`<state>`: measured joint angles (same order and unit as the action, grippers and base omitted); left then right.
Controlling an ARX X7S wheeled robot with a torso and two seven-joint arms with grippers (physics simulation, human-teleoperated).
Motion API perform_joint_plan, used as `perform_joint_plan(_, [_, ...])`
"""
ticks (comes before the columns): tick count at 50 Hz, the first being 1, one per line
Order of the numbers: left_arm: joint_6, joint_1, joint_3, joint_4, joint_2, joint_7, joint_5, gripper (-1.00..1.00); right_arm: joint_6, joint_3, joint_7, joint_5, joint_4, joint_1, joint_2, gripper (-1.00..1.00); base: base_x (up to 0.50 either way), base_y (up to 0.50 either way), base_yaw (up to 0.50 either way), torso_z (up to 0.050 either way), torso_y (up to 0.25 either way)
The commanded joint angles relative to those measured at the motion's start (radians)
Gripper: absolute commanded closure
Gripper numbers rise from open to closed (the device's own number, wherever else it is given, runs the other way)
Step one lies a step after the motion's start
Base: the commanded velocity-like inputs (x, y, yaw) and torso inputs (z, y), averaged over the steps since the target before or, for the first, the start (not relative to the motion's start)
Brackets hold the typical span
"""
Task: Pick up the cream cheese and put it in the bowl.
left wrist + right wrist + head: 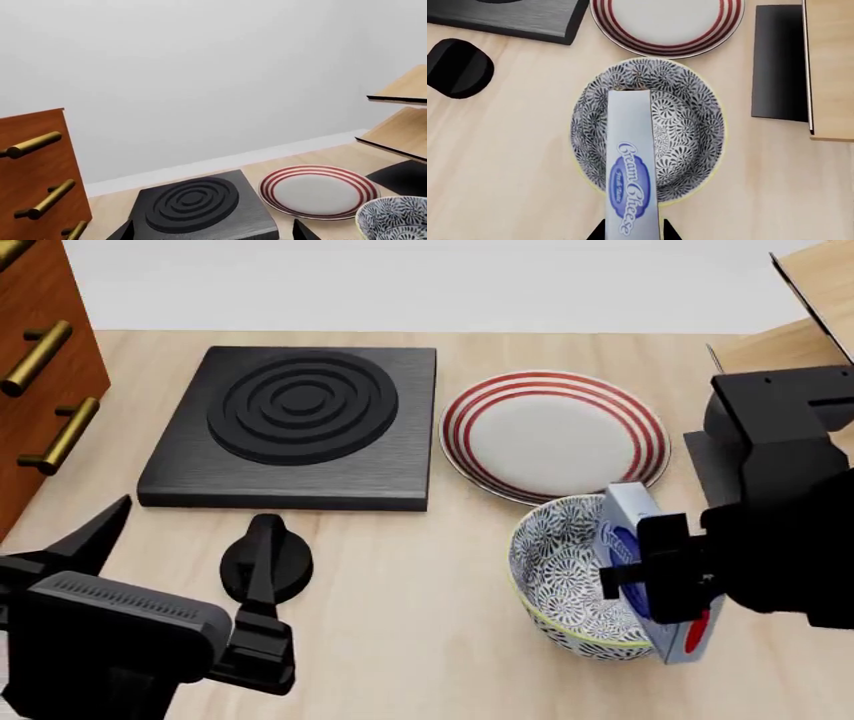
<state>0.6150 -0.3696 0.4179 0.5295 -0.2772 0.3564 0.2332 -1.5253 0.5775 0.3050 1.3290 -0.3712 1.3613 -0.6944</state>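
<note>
Presently, going from left to right across the head view, the left gripper [160, 570] is seen hanging over the bare wooden surface [400, 590] at about 8 o'clock, its fingers spread wide apart and holding nothing; a black knob [264, 560] lies just beside it and a black burner plate [300, 425] sits at 11 o'clock. The red-striped plate [554, 435], with nothing on it, is seen past centre, touching or nearly touching the bowl [567, 580] at 5 o'clock.

The cream cheese [641, 570] is held on edge by the right gripper [661, 575], whose fingers are closed on the box's middle. In the right wrist view the box [632, 170] is shown directly above the bowl [687, 125], its long axis running straight between the fingers, its far end over the bowl's middle and its near end past the rim. Nothing else is seen inside the bowl. Whether the box touches the rim cannot be told.

The right arm is plainly the nearer; the left is well apart from the bowl. The release is judged to hinge on this overhang: a slight advance toward the bowl's centre would likely be needed, lest the box tip over the near rim.
</note>
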Motion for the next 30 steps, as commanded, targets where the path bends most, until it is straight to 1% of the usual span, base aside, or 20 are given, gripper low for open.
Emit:
perform_joint_plan(1, [-0.007, -0.003, 0.008, -0.014, 0.001, 0.003, -0.001, -1.00, 0.019, 0.065, -0.048, -0.027, -0.056, 0.055, 0.010, 1.00, 0.00, 0.00, 0.00, 0.000, 0.000])
perform_joint_plan(30, [-0.032, 0.001, 0.010, -0.037, -0.007, 0.008, 0.008, -1.00, 0.119, 0.225, -0.215, -0.157, -0.211, 0.115, 0.082, 1.00, 0.00, 0.00, 0.00, 0.000, 0.000])
